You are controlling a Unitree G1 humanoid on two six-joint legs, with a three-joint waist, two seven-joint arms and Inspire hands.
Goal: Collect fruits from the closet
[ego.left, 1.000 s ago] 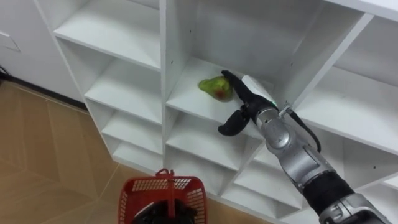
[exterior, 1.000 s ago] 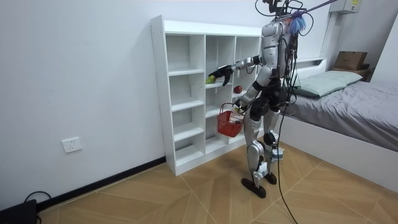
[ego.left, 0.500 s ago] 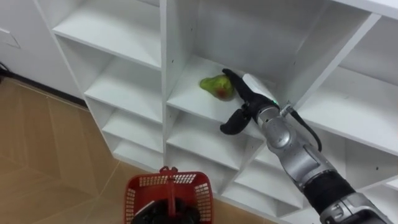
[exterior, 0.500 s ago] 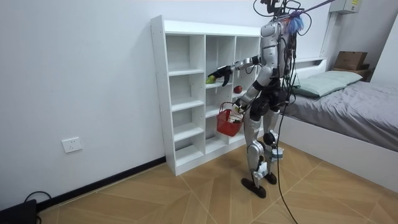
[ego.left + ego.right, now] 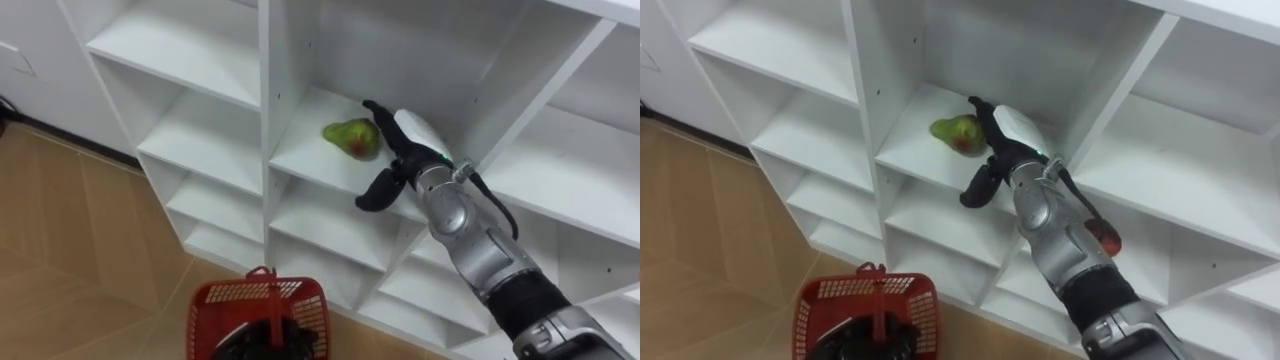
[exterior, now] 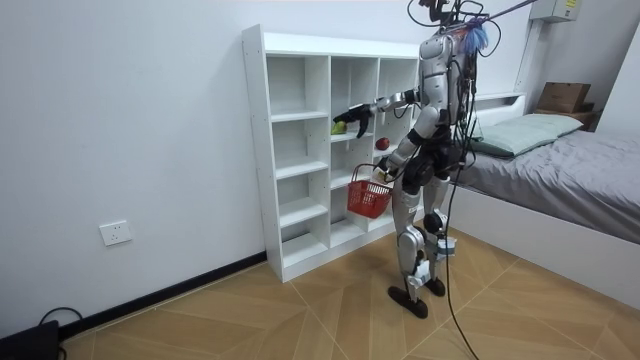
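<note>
The pear (image 5: 350, 137) lies on its side on a shelf (image 5: 296, 152) of the white closet (image 6: 283, 150), in the middle column. Its long axis runs roughly along the shelf: the narrow end points away from the right hand (image 5: 408, 150), and the fat, red-blushed end is turned toward it. The hand has reached into that compartment. Its fingers (image 5: 378, 115) are straight and held apart from the thumb (image 5: 374, 196), clamped on nothing. From the fingers the pear lies just to the left and a little toward the front. The fingertips sit beside and slightly behind its fat end, so close that I cannot tell whether they touch it. The thumb hangs lower, in front of the shelf's edge and below the level of the fruit, so the pear is not yet between thumb and fingers.

My judgement is that the coming move turns on this offset. The hand needs to slide left along the pear's length, with the thumb brought up over the shelf edge, before it can close round the fat end.

The left hand (image 6: 382, 177) is much farther from the fruit. It is low in front of the body, curled round the handle of the red basket (image 5: 215, 298), which hangs below the shelf and to the left of the reaching fingers. A small red fruit (image 5: 1104, 238) sits in a lower compartment by the right forearm.
</note>
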